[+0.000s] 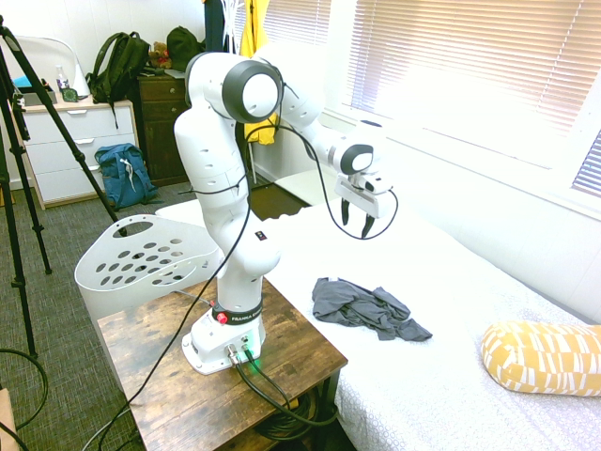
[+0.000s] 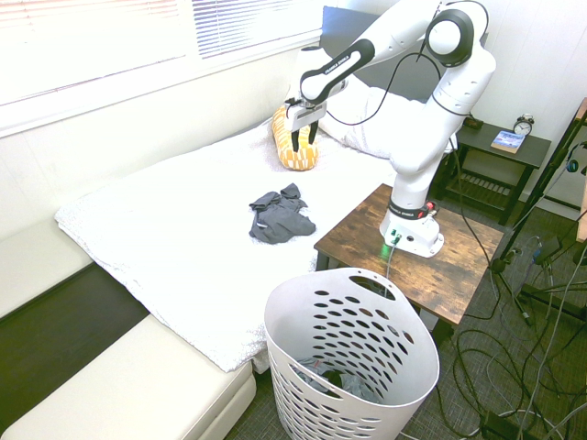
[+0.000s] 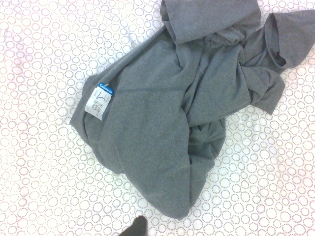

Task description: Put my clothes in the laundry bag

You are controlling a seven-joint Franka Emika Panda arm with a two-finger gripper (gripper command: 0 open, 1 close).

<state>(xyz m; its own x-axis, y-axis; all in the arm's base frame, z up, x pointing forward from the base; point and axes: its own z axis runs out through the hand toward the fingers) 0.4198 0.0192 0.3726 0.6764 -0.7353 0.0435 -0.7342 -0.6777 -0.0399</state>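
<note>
The clothes (image 1: 368,310) are a crumpled dark grey T-shirt lying on the white bedspread (image 1: 451,282). From the other side the clothes (image 2: 278,216) sit near the bed's edge. In the wrist view the clothes (image 3: 182,113) fill the middle, with a small white and blue label showing. My gripper (image 1: 355,218) hangs well above the bed, fingers pointing down, open and holding nothing. From the opposite side the gripper (image 2: 303,140) is high above the clothes. The laundry bag (image 2: 353,357) is a white holed basket on the floor beside the bed; its rim (image 1: 146,254) shows behind the arm.
A yellow patterned pillow (image 1: 545,355) lies at the bed's head. The arm stands on a wooden side table (image 2: 431,257). A blue backpack (image 1: 125,174) leans by a white dresser (image 1: 75,150); a dark green backpack (image 1: 117,66) sits on top. A bright yellow jacket (image 1: 255,42) hangs behind.
</note>
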